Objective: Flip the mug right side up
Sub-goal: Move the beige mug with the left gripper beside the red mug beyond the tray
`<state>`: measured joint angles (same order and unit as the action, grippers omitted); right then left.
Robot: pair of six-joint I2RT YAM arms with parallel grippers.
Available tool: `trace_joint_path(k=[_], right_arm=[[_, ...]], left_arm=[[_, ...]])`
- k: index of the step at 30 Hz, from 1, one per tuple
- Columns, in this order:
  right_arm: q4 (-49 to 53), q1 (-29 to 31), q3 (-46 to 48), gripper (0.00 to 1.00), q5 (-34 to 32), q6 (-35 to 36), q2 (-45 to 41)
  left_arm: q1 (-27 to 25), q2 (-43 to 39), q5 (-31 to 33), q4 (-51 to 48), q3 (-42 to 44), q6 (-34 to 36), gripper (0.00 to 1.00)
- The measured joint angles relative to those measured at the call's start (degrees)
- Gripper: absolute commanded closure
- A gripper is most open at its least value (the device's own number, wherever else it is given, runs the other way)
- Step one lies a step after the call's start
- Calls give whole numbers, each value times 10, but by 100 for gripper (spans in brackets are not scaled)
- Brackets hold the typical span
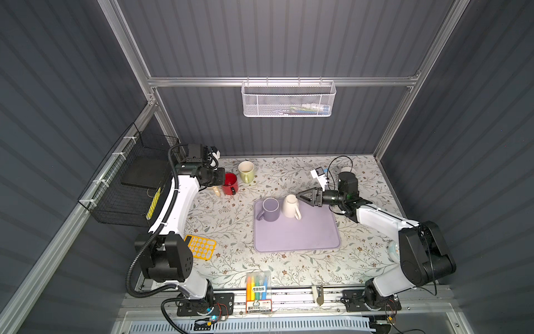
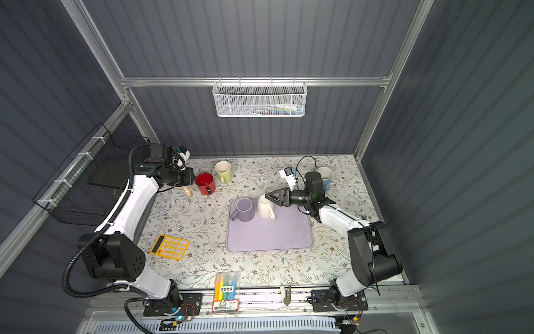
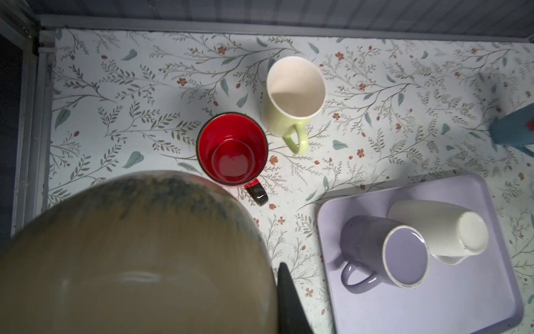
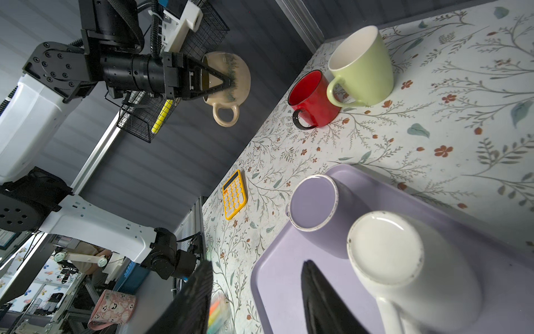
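Just beside the half-open, empty right gripper (image 1: 299,197) a white mug (image 1: 291,206) stands upside down on the tray (image 1: 303,237), while the closed left gripper (image 4: 226,83) pinches a beige mug (image 4: 241,84) above the tabletop (image 1: 231,225).

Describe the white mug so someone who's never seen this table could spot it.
Find the lilac rectangular tray in the middle of the floral tabletop. Two mugs stand upside down at its far end; the plain white ceramic mug is the one nearer the right arm's black pincer. Its neighbour, the lilac ceramic mug, matches the tray.
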<state>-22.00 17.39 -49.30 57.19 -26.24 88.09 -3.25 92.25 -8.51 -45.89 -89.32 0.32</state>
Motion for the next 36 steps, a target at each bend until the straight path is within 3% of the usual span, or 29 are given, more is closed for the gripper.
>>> trace_joint_path(k=[15,36], right_arm=[[33,-1,0,48,-22,23,0],[39,-7,13,47,-30,28,-8]], left_arm=[[23,83,56,8,-5,0,100],[42,198,31,38,-33,-5,100]])
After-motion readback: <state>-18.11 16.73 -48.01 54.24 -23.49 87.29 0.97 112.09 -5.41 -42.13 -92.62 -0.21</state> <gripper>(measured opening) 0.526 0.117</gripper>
